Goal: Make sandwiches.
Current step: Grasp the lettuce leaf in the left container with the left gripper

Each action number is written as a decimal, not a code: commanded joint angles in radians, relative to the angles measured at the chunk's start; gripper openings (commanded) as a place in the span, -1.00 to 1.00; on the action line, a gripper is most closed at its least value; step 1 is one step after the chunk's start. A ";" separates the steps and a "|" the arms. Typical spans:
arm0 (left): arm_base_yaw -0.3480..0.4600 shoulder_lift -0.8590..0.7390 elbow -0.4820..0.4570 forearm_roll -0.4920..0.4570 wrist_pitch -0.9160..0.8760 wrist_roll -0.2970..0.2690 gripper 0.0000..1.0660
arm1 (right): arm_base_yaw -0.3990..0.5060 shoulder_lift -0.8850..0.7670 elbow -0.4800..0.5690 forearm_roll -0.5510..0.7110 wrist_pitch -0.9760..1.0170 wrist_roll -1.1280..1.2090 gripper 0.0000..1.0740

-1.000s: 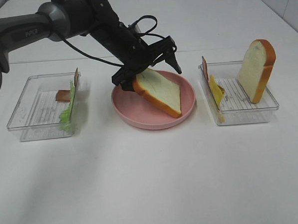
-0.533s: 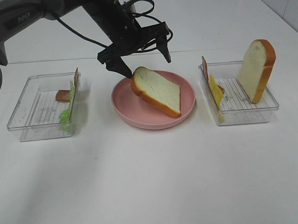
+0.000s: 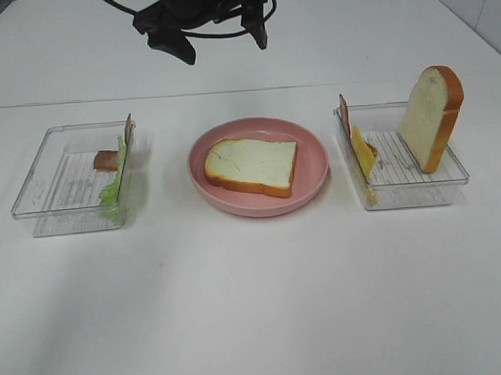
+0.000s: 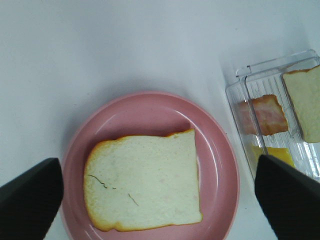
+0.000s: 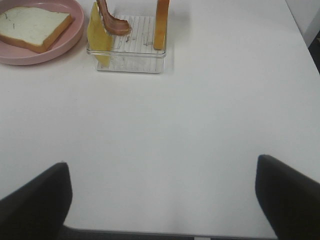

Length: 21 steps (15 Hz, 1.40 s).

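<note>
A bread slice (image 3: 251, 166) lies flat on the plate (image 3: 316, 155) in the middle; the left tray (image 3: 61, 185) holds lettuce (image 3: 114, 188), the right tray (image 3: 405, 178) an upright slice (image 3: 432, 117)

No readable text, label or number anywhere.

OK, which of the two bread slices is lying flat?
The bread slice on the pink plate lies flat; the other slice stands upright in the right clear tray.

The left gripper (image 3: 222, 39) is held high, its fingers (image 3: 178, 44) spread wide and empty, and the right gripper (image 5: 160, 165) is likewise seen parted.
</note>
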 commanded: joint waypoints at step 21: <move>0.218 -0.471 0.717 0.130 0.086 0.089 0.78 | -0.003 -0.027 0.004 -0.003 -0.010 -0.009 0.80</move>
